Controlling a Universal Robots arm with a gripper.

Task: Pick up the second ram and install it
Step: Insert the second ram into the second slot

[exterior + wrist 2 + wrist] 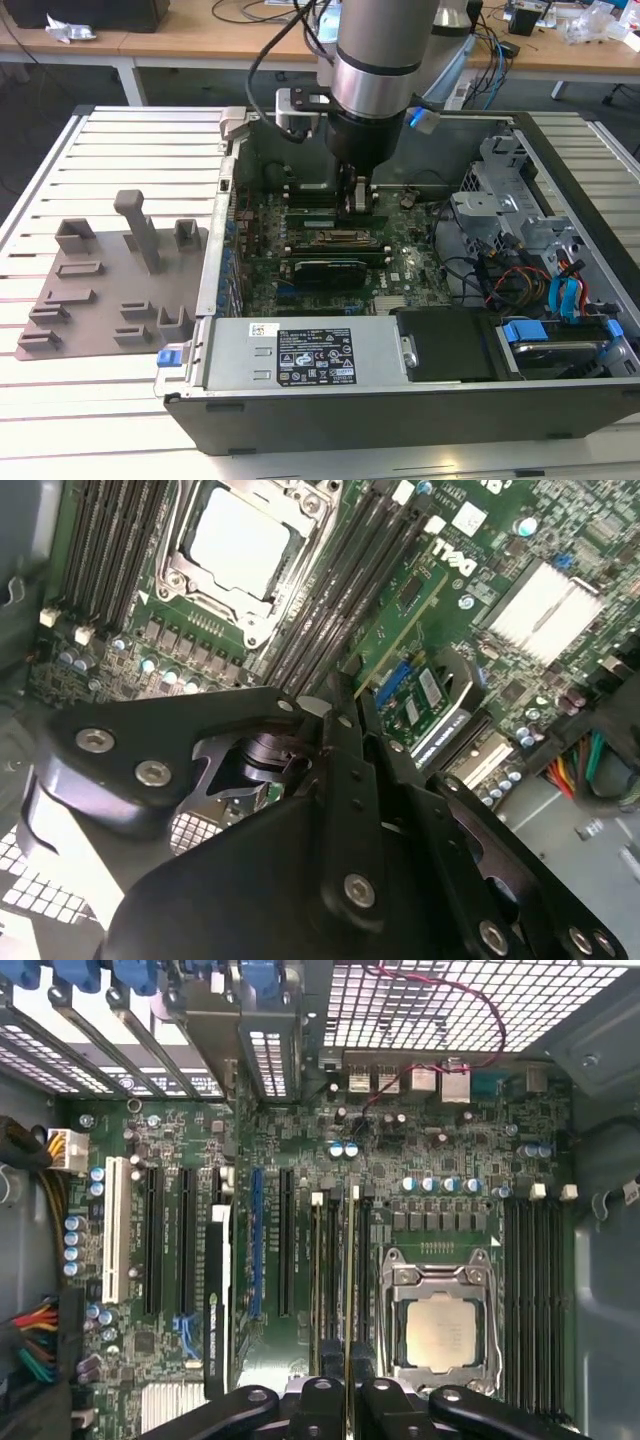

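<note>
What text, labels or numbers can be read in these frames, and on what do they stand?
Black label on the power supply: print and marks too small to read.
White lettering on the motherboard: a maker's logo, not quoted here.
On the second ram, clamped in the gripper and seen edge-on: no print legible.

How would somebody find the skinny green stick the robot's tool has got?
Look into the open computer case, at the green board with the square metal-framed processor socket. Right beside the socket run long black slots, and the second ram is held on edge above them. It alone is pinched by the tool.
</note>
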